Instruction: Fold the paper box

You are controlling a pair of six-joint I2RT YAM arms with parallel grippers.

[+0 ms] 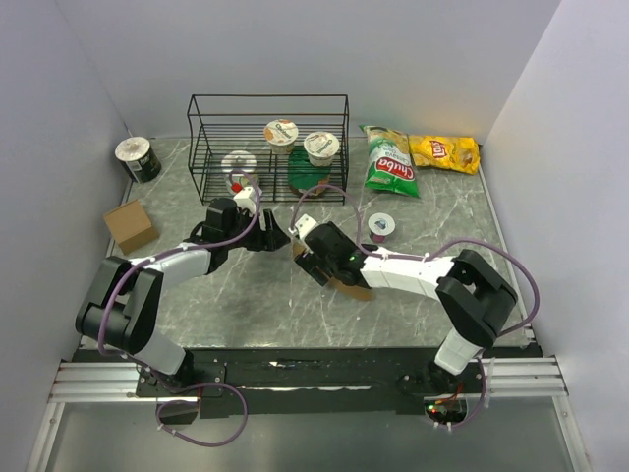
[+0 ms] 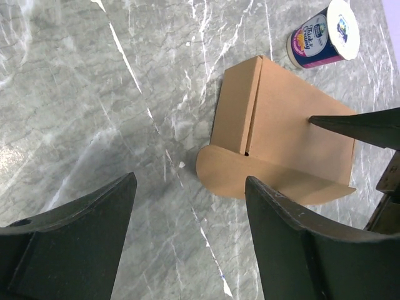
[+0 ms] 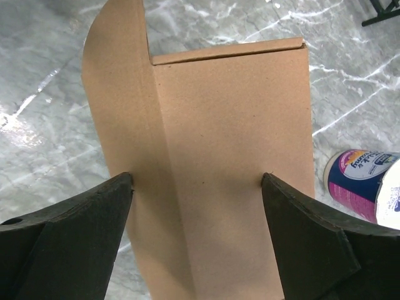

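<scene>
2 arms [image 1: 177, 264] [image 1: 413, 273] bent inward, R end effector [image 3: 197, 180] over paper box [image 3: 231, 125].

The plain brown cardboard paper box [image 3: 231, 162] is framed by the wide-spread black right gripper [image 3: 197, 179], with a purple-and-white plastic pot [image 3: 365, 187] set beside it on the grey marble table [image 3: 37, 75].

We are looking down on a table [image 1: 246, 315] where the paper box [image 3: 231, 156] is lying near the middle. The right gripper [image 3: 197, 181] is hanging directly over it, and the left gripper [image 2: 187, 184] is hanging to its left, over bare tabletop. A yogurt cup [image 1: 380, 226] is standing just behind the box, to the right. A wire rack [image 1: 267, 96] is standing at the back, holding three cups [image 1: 280, 133]. A can [image 1: 138, 158] is sitting in the rear left corner, a small box [image 1: 130, 226] is lying at the left edge, and two snack bags [image 1: 388, 162] are lying side by side right of the rack.
</scene>
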